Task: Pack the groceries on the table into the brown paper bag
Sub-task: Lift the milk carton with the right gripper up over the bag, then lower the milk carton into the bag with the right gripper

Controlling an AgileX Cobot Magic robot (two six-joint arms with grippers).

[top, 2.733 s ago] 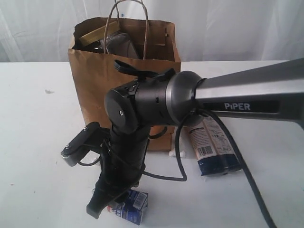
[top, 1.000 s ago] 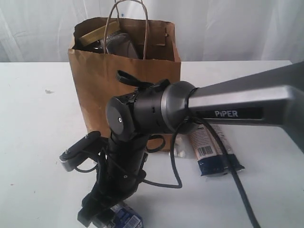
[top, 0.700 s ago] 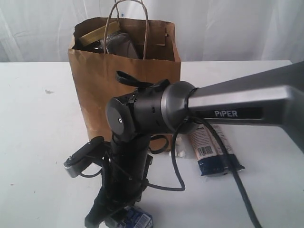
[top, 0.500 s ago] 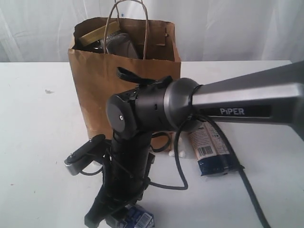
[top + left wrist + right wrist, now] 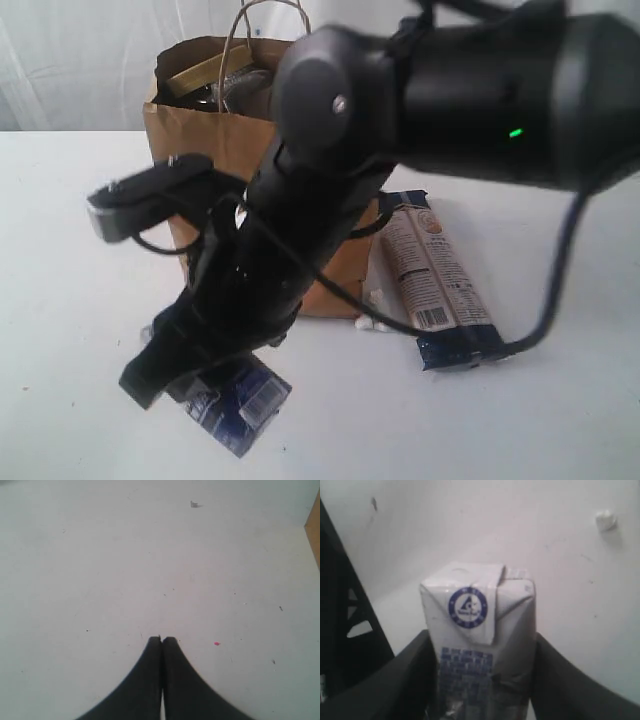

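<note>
My right gripper is shut on the small white-blue carton, one finger on each side, and holds it tilted over the white table in front of the brown paper bag. The bag stands upright with a gold-lidded jar and a dark item showing at its rim. The long dark-blue noodle packet lies flat on the table to the right of the bag. My left gripper is shut and empty over bare tabletop. A sliver of the bag shows at that view's edge.
The right arm's bulky black body hides much of the bag's front. Small white crumbs lie at the bag's foot beside the packet; one more crumb shows in the right wrist view. A white curtain hangs behind the table.
The right gripper closed on the carton and the arm rose, carrying the carton up and leftward from the front edge. The arm's upper part now fills the top right of the view.
</note>
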